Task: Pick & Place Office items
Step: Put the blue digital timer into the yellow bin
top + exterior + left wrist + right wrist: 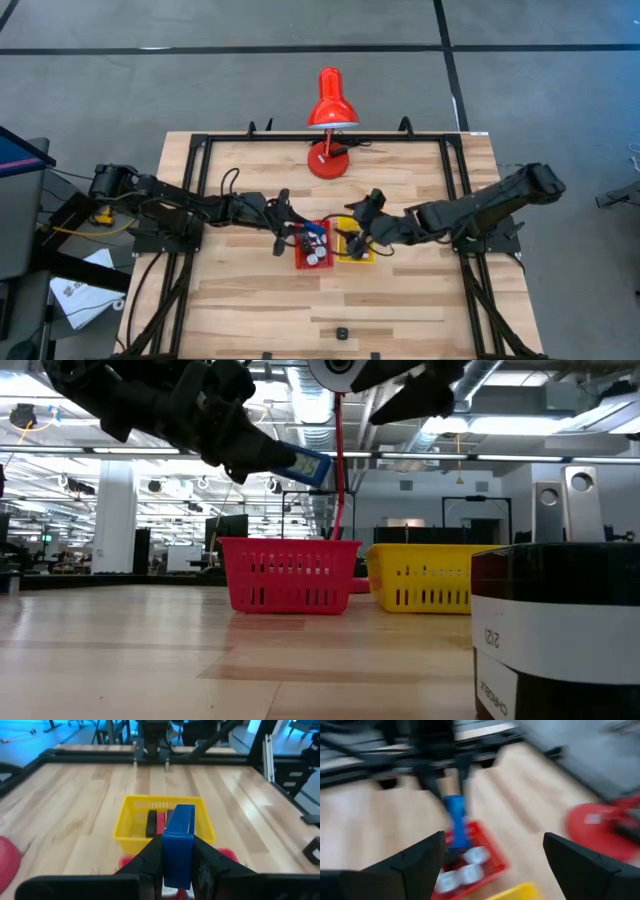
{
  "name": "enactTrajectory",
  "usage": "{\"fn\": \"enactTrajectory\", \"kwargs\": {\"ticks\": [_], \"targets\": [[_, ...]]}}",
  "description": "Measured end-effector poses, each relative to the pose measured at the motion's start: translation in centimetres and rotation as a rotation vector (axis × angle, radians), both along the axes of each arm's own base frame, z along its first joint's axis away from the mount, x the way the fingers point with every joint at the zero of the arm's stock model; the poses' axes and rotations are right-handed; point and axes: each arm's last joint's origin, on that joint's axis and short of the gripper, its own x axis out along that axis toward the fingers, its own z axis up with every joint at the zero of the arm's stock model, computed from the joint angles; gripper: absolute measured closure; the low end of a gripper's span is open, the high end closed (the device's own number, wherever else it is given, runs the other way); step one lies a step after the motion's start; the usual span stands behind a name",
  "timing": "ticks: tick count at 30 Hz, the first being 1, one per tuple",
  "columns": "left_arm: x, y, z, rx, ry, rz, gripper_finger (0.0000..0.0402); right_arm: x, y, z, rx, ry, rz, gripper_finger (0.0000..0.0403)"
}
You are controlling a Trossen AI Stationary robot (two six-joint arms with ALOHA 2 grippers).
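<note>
Blue block (178,842): a flat blue rectangle held upright in the air, above the red tray; in the low view (305,464) it hangs well over the tray's rim.
Left gripper (176,857): clamped on the blue block, one dark finger on each flat side, poised over the red tray.
Red tray (313,246): a slotted basket near the middle of the tabletop, with several small white pieces (462,872) lying in it.
Yellow tray (354,246): just beside the red tray, on its right-arm side; dark and red flat pieces (156,823) stand inside it.
Right gripper (492,852): fingers spread wide with nothing between them, above the yellow tray.
Small black piece (342,332): alone near the front edge of the tabletop, well apart from both trays.
Red lamp (331,120): stands at the far side of the tabletop (420,290), behind the trays.
</note>
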Motion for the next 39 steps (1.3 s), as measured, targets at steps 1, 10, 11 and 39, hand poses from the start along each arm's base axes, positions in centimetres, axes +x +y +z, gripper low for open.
{"fn": "enactTrajectory", "kwargs": {"ticks": [1,10,11,39], "targets": [[0.0,0.1,-0.1,0.000,0.011,0.002,0.0343,0.2,-0.3,0.2,0.037,-0.001,0.035,0.0075],[-0.1,0.2,-0.5,-0.082,0.053,0.032,0.0343,5.1,-1.7,-0.6,0.110,0.284,0.099,0.0094],[-0.2,0.2,-0.5,-0.090,0.055,0.035,0.0343,5.9,-1.5,-0.6,0.116,0.296,0.126,0.0096],[-0.2,-1.5,-0.2,-0.133,0.032,-0.112,0.0343,10.5,-0.4,-1.8,0.215,0.401,0.257,0.0120]]}}
